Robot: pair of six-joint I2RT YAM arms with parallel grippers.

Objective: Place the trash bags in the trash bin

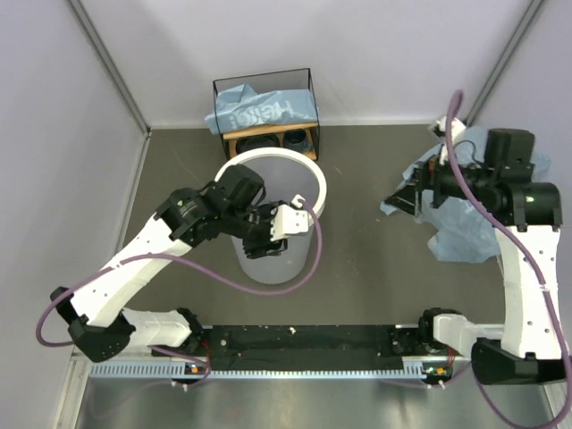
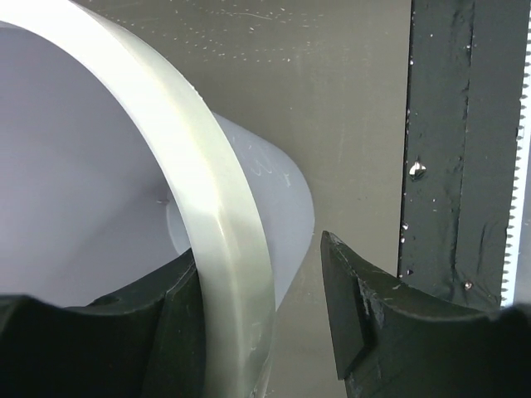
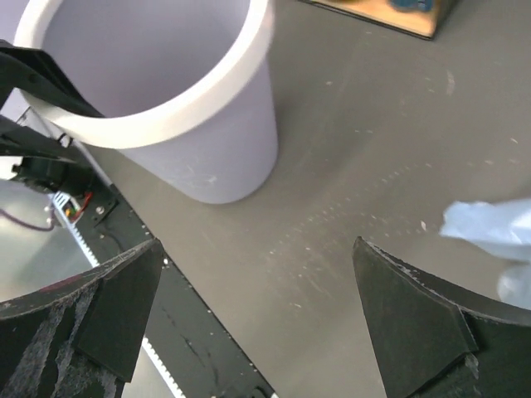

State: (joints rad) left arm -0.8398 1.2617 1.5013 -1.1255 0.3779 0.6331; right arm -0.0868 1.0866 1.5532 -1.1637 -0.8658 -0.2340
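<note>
Translucent whitish plastic forms the trash bin (image 1: 277, 264), which stands on the dark table (image 1: 375, 277) in front of the left arm. This arm reaches forward with the elbow bent and the wrist turned down over the near side of the bin. The left gripper (image 2: 259, 249) straddles the thick white ring rim (image 2: 224, 224). Its jaws are half apart: the inner finger (image 2: 166, 332) lies against the ring inside the bin, and the outer finger (image 2: 373, 323) stands outside with a visible gap, so the rim is not clamped.

The right arm rises from its base and bends to the left. The right gripper (image 3: 255, 249) is above bare table with the jaws wide and nothing between them.

One light-blue trash bag (image 1: 469, 228) lies crumpled on the table under the right arm, well apart from the bin. Another bag with white lettering (image 1: 259, 112) is draped over the wire-framed shelf (image 1: 308, 85) behind the bin.
</note>
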